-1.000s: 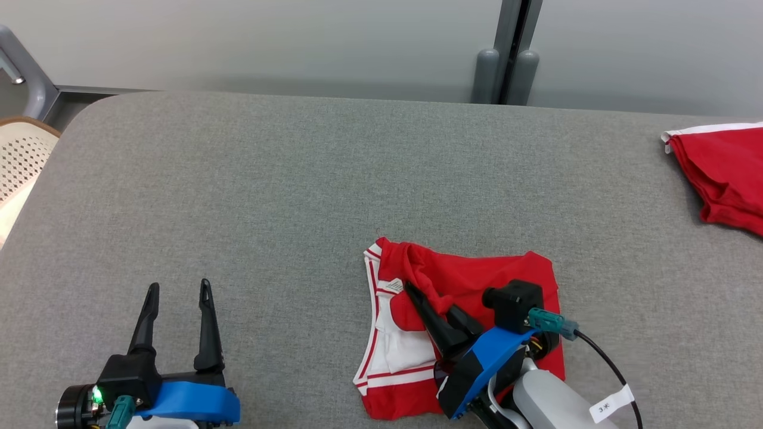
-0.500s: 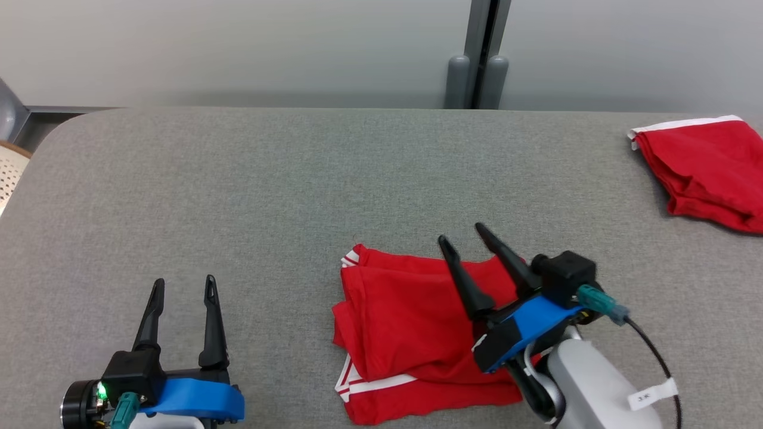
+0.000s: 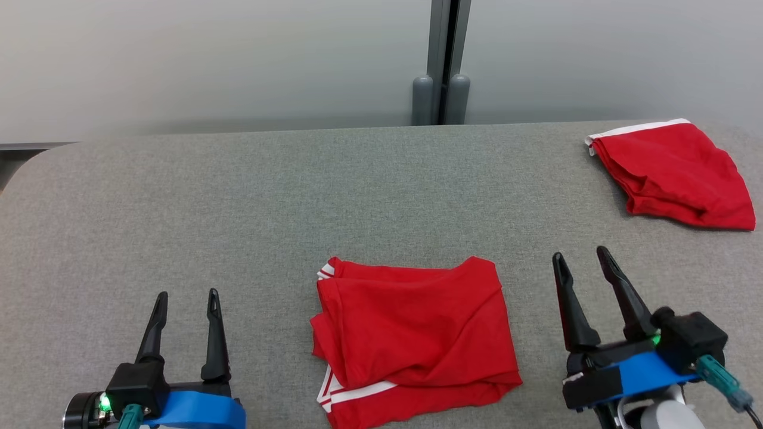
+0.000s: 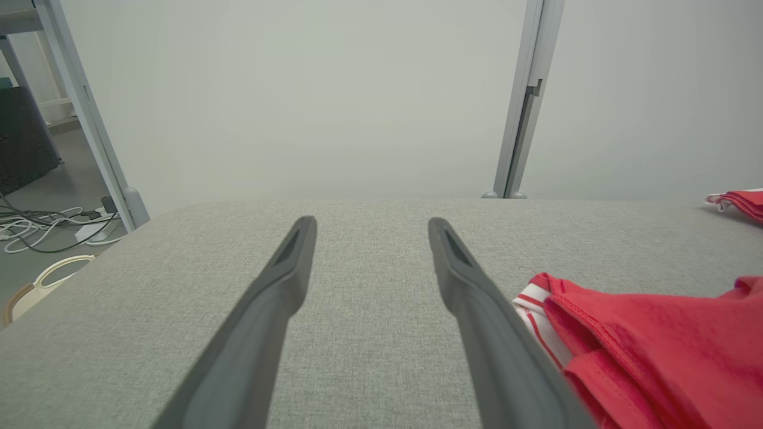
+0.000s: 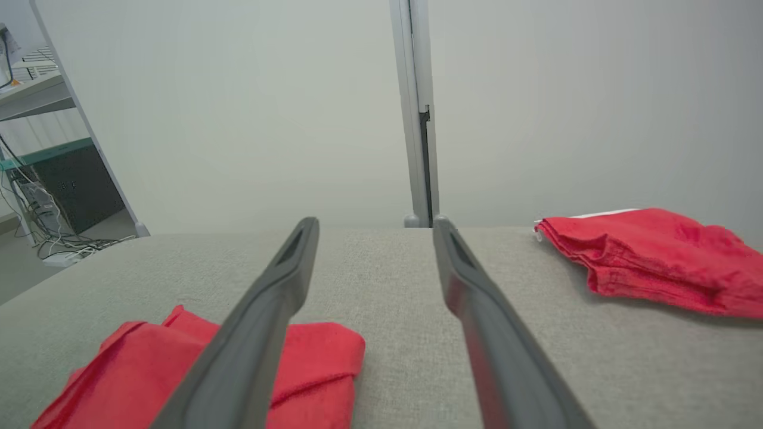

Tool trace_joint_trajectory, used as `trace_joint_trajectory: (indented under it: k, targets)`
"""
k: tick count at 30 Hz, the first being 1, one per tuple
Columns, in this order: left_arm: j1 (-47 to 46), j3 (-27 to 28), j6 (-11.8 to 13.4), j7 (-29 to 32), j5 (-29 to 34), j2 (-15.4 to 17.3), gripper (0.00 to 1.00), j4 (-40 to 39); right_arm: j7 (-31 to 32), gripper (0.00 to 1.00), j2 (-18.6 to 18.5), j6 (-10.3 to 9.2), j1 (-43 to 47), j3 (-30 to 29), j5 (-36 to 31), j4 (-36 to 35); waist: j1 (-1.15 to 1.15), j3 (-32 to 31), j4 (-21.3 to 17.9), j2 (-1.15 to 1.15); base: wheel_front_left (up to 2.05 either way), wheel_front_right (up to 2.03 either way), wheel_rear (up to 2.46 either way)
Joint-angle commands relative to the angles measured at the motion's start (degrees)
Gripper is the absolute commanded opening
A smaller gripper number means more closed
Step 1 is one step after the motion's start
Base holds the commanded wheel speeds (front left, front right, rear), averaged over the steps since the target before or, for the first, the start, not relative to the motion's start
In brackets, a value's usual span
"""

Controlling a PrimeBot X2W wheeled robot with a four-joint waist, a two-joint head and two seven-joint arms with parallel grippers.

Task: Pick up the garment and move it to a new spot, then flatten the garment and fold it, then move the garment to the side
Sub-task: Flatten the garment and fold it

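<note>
The red garment (image 3: 411,339) lies on the grey surface (image 3: 238,208), near its front edge and about midway between the two arms. It is folded into a rough rectangle with soft creases across the top layer. White striped trim shows at its upper left corner and along its lower left edge.

The left gripper (image 3: 187,294) hovers at lower left, well apart from the garment, fingers spread with bare surface between them. In the left wrist view, the garment's striped corner sits just beside the inner finger.

The right gripper (image 3: 579,253) sits at lower right, near the garment's right edge but not touching it, fingers spread and holding nothing. In the right wrist view, the garment shows behind the left-hand finger.

A second red cloth (image 3: 670,173) with a white hem lies bunched at the far right corner of the surface. A grey post (image 3: 441,59) stands behind the surface's far edge.
</note>
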Motion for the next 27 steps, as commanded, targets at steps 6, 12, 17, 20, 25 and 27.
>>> trace_joint_trajectory:
  k: [6, 12, 17, 20, 25, 27]
  targets:
    - [1.2, -0.1, -0.4, -0.3, 0.8, 0.0, 1.00, -0.2, -0.1, 1.00, 0.9, 0.02, 7.9, -2.8, -1.5, -5.1, 0.00, -0.9, 0.1, 0.00, 0.00, 0.00, 0.00]
    - [1.6, -0.1, -0.5, -0.2, 0.9, 0.0, 1.00, -0.2, -0.1, 1.00, 1.2, 0.03, 9.7, -2.9, -1.6, -5.5, 0.00, -1.3, 0.1, 0.00, 0.00, 0.00, 0.00]
    - [1.4, -1.2, -1.1, -0.3, 1.0, 0.0, 1.00, -0.5, -0.1, 1.00, 1.2, 0.02, 9.0, -2.7, -1.5, -5.2, 0.00, -1.3, 0.4, 0.00, 0.00, 0.00, 0.00]
    - [0.8, -3.6, -2.0, -0.2, 1.2, 0.0, 1.00, -0.3, -0.1, 1.00, 1.2, 0.03, 8.5, -2.8, -1.2, -5.1, 0.00, -1.2, 0.6, 0.00, 0.00, 0.00, 0.00]
    - [0.5, -9.6, -3.6, -0.2, 1.3, 0.0, 1.00, 1.6, -0.1, 1.00, 1.2, 0.02, 8.1, -2.5, -0.8, -4.5, 0.00, -1.0, 0.7, 0.00, 0.00, 0.00, 0.00]
    - [0.6, -12.9, -4.1, -0.3, 1.4, 0.2, 1.00, 2.6, -0.1, 1.00, 1.2, 0.02, 8.0, -2.4, -0.6, -4.4, 0.00, -0.9, 0.6, 0.00, 0.00, 0.00, 0.00]
